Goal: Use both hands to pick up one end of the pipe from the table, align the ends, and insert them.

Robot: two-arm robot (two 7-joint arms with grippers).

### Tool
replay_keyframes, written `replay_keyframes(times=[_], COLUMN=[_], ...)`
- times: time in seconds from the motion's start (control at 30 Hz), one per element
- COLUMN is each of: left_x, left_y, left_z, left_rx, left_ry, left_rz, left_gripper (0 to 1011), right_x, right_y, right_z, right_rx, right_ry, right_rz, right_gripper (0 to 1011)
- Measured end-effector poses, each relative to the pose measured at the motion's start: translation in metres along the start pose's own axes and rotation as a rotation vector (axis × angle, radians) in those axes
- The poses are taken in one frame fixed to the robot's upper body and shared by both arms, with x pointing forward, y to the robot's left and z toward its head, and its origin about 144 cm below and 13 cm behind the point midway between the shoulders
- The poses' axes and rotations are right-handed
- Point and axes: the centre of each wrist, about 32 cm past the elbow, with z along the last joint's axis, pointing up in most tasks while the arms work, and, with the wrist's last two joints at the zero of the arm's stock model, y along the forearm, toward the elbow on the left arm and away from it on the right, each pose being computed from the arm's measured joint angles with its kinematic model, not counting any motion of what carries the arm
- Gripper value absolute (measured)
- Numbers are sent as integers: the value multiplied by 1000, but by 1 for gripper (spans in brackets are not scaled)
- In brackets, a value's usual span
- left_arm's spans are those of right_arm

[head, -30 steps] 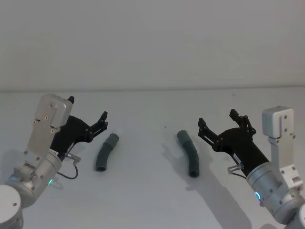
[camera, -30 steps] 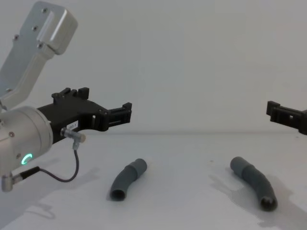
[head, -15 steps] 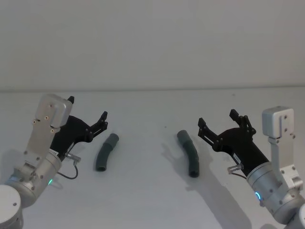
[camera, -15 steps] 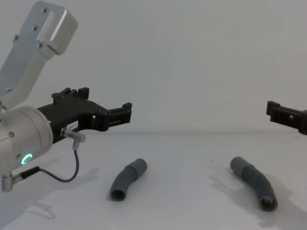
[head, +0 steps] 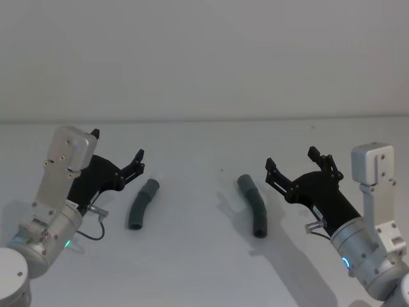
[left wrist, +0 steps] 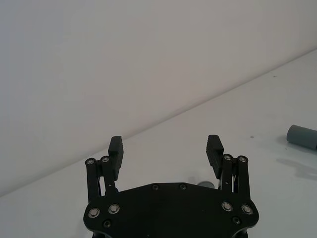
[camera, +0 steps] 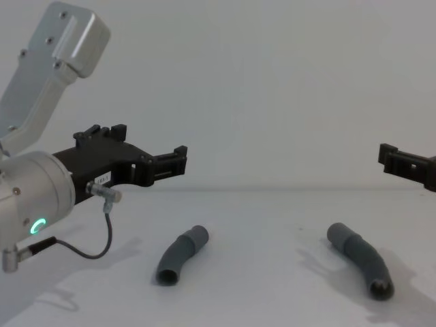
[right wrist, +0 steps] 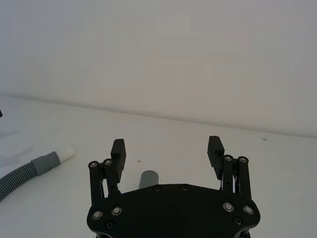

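The pipe lies as two curved dark grey pieces on the white table (head: 192, 256). The left piece (head: 142, 204) (camera: 180, 253) shows its open end (camera: 167, 277) toward me. The right piece (head: 253, 205) (camera: 360, 259) shows its open end (camera: 381, 291) too. My left gripper (head: 118, 146) (camera: 146, 142) (left wrist: 165, 145) hovers open just left of the left piece and holds nothing. One pipe end (left wrist: 302, 136) shows off to its side. My right gripper (head: 291, 158) (right wrist: 167, 146) hovers open just right of the right piece, whose end (right wrist: 148, 178) peeks over the gripper body.
A plain pale wall (head: 204, 57) rises behind the table's far edge. In the right wrist view a ribbed grey hose with a white tip (right wrist: 47, 162) lies farther off on the table.
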Motion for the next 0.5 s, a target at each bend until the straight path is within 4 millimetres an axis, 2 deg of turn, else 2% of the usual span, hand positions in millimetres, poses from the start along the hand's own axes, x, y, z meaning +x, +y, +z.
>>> replay_keyframes(times=[0.5], left_x=[0], left_y=[0], left_z=[0], left_rx=[0], left_ry=[0], left_rz=[0], left_gripper=[1001], right_x=[0], right_y=[0], right_z=[0], right_rx=[0], right_ry=[0], right_rz=[0], right_gripper=[1004])
